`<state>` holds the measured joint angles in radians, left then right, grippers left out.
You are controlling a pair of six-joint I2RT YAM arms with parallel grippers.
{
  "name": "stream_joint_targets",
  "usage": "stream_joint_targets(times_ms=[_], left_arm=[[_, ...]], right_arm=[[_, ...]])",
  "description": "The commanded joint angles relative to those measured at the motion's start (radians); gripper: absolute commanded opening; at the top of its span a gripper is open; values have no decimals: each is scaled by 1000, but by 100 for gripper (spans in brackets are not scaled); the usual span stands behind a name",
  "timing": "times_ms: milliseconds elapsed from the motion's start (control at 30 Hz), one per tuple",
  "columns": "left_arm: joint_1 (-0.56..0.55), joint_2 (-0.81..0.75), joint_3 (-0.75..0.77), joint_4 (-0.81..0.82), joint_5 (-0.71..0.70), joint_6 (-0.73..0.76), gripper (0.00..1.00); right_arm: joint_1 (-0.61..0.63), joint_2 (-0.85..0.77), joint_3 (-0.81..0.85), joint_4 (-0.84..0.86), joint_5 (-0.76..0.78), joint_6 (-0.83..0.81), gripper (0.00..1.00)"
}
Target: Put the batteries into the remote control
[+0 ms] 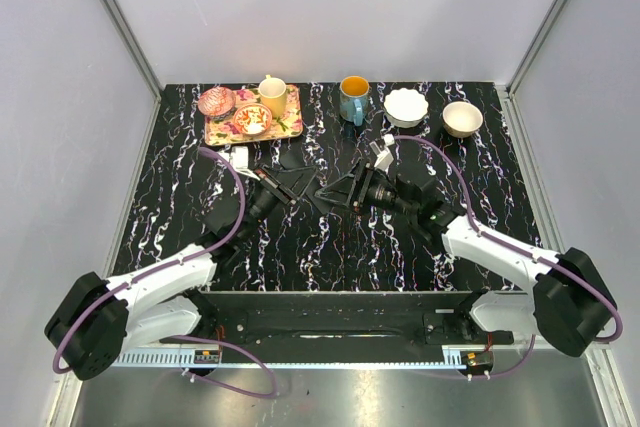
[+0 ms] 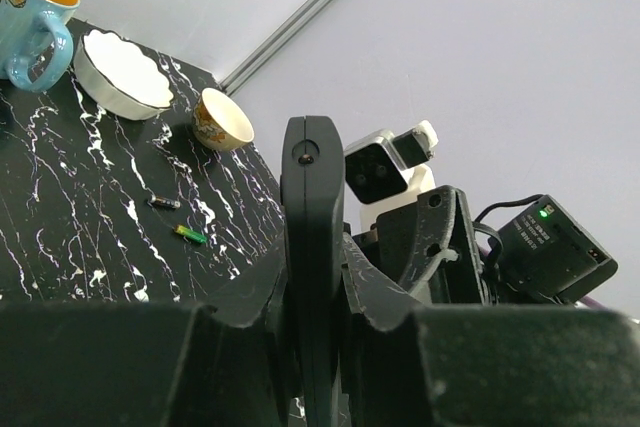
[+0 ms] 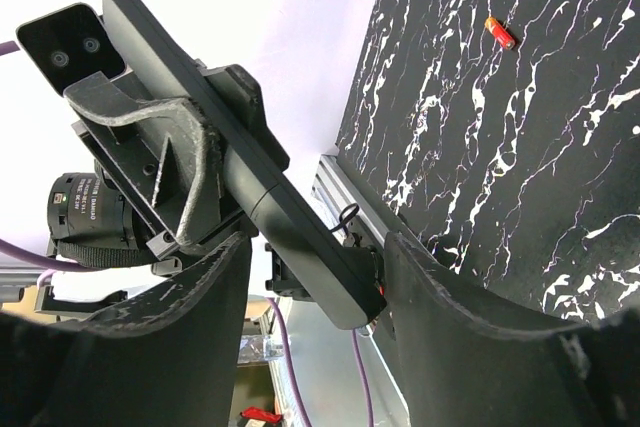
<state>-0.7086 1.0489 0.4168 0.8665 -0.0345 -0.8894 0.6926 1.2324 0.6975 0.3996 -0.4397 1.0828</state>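
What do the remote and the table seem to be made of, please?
Remote: probably black plastic, matte; its smooth moulded edge with a small screw suggests so. Table: smooth black with white veins, so marble or a marble-look laminate; the look leaves it open.

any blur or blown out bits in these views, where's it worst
Left wrist: left fingers dark and soft in the foreground, remote fairly sharp. Right wrist: wall behind the remote blown out white, right fingers blurred. Top external: even light, but the remote merges into the black table.
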Motion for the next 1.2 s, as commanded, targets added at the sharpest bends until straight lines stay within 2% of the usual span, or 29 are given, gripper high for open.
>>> stream_joint_targets(times_ms=[0, 200, 367, 600, 700, 733, 833, 1000, 1100, 1167], left_arm=[[-9, -1, 31, 77, -25, 23, 0], [-17, -4, 27, 85, -31, 30, 0], [-22, -9, 25, 88, -36, 32, 0], [-23, -13, 25, 89, -45, 32, 0], [-23, -6, 27, 88, -44, 29, 0], [-23, -4, 27, 88, -44, 29, 0], [-23, -1, 22, 78, -48, 21, 0], [-23, -1, 8, 68, -65, 6, 0], [-22, -3, 7, 39, -77, -9, 0], [-11, -4, 14, 13, -68, -22, 0]], right_arm=[[-4, 7, 36, 59, -21, 17, 59], [-5, 10, 28, 77, -14, 37, 57], [-4, 22, 25, 93, -19, 43, 47], [-5, 15, 7, 93, -17, 42, 46], [-4, 9, 10, 82, -19, 42, 55], [-4, 6, 13, 73, -19, 39, 66], [-4, -10, 34, 27, -8, 20, 81], [-10, -40, 80, -70, 16, -43, 89], [-10, -71, 146, -220, 41, -156, 90], [-8, -111, 209, -391, 80, -243, 91]])
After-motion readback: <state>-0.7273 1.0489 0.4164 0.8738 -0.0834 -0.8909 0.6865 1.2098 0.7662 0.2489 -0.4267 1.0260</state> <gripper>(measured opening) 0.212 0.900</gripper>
